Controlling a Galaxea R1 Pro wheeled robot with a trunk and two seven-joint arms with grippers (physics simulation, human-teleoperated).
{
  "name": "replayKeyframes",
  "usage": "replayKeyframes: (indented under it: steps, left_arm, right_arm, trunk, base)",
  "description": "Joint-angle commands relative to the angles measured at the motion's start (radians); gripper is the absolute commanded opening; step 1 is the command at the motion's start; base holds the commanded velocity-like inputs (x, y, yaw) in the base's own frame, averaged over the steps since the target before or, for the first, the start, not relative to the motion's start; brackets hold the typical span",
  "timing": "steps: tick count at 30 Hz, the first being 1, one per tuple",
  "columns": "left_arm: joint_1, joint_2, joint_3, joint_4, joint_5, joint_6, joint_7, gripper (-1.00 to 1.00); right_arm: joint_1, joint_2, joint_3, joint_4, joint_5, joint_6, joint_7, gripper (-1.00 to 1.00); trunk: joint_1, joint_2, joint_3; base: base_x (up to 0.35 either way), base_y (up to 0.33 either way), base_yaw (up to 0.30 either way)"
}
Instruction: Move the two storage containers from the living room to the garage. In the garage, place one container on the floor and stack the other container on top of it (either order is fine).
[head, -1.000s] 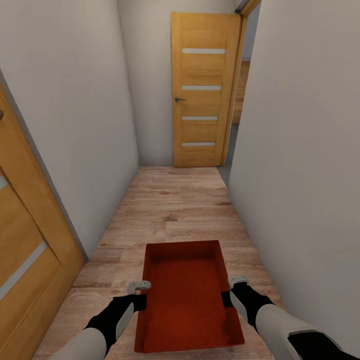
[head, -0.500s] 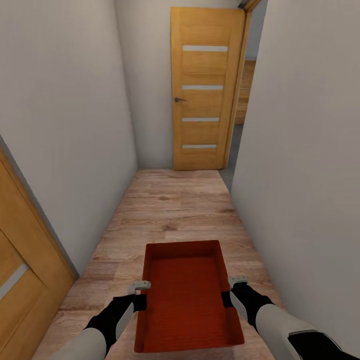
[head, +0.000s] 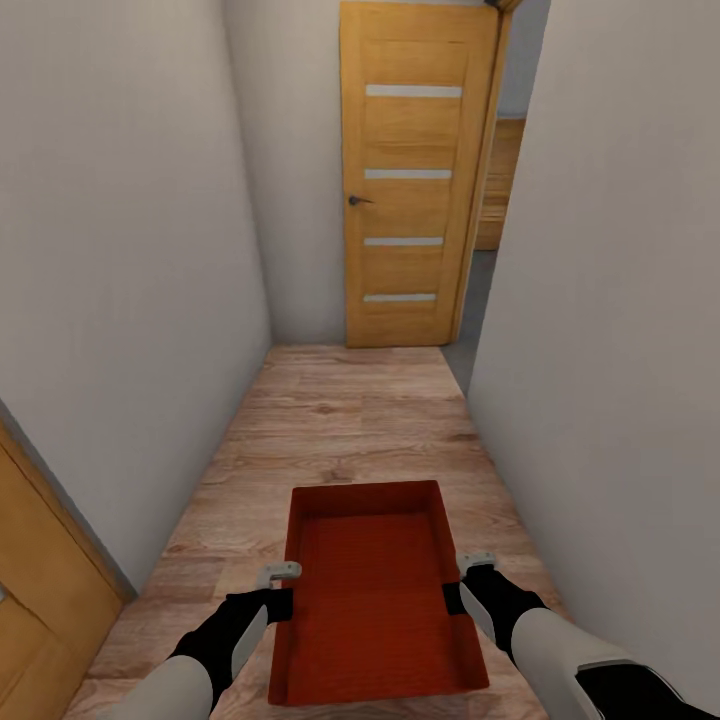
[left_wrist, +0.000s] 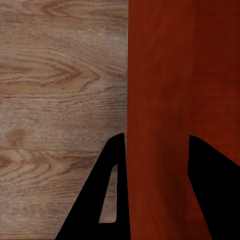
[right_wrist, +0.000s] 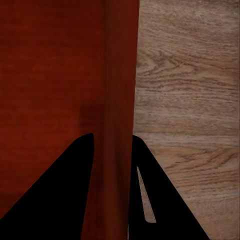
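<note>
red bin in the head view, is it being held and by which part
Yes: the storage container is held by both long side walls, the left end effector on one, the right end effector on the other.

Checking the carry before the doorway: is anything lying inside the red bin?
No: in the head view the storage container, held between left pincer and right pincer, shows a bare red bottom.

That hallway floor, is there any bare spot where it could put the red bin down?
Yes: the wood-plank floor lies bare between the storage container and the open door, bordered by both walls. It is tight at the sides, where the left tool and right tool clamp the container's rims.
</note>
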Motion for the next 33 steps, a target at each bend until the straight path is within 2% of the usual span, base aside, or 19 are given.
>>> replayKeyframes:
  steps: [1, 33]
  left_arm:
    - [0.000, 0.000, 0.006, -0.002, -0.010, 0.007, 0.005, -1.00]
    - [0.000, 0.000, 0.007, -0.002, -0.010, 0.007, 0.004, -1.00]
  right_arm:
    - [-0.001, 0.000, 0.001, -0.003, 0.004, 0.008, -0.002, -1.00]
    - [-0.001, 0.001, 0.001, -0.003, 0.004, 0.008, -0.002, -1.00]
  trunk:
    - [0.000, 0.000, -0.001]
    - [0.000, 0.000, -0.001]
  base:
    - [0.348, 0.000, 0.000]
    - [0.348, 0.000, 0.000]
